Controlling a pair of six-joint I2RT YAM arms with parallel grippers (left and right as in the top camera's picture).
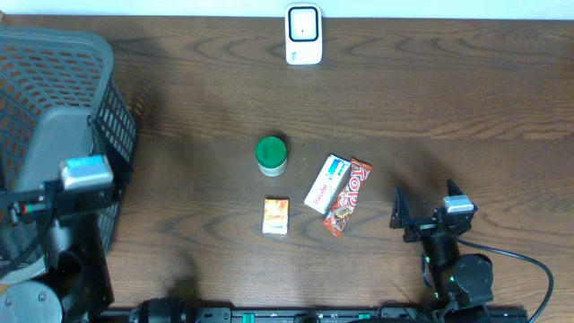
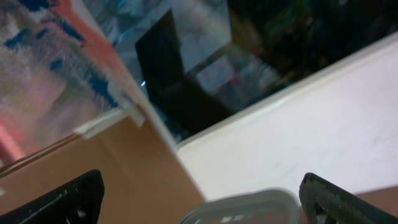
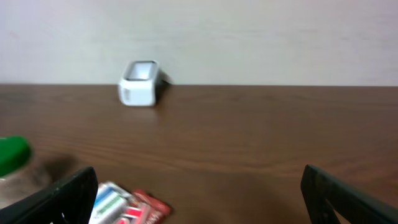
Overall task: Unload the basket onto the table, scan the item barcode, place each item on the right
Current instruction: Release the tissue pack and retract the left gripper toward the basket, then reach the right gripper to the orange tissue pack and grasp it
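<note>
counter (image 1: 466, 90): dark brown wood grain, matte, with wide bare stretches along the far side and the right. scanner (image 1: 303, 34): white block with rounded corners, upright at the far edge, centre. items grouped mid-counter, well apart from the scanner: green-lidded jar (image 1: 271, 154), round; white carton (image 1: 326, 183), flat and rectangular, touching a glossy red candy wrapper (image 1: 348, 196) on its right; small orange-and-white packet (image 1: 276, 216) nearer the front edge. dark mesh basket (image 1: 117, 126) with a grey rim fills the left edge. right jaws spread wide, empty, raised near the front edge, right of the wrapper. left jaws spread wide, empty, over the basket rim.
</note>
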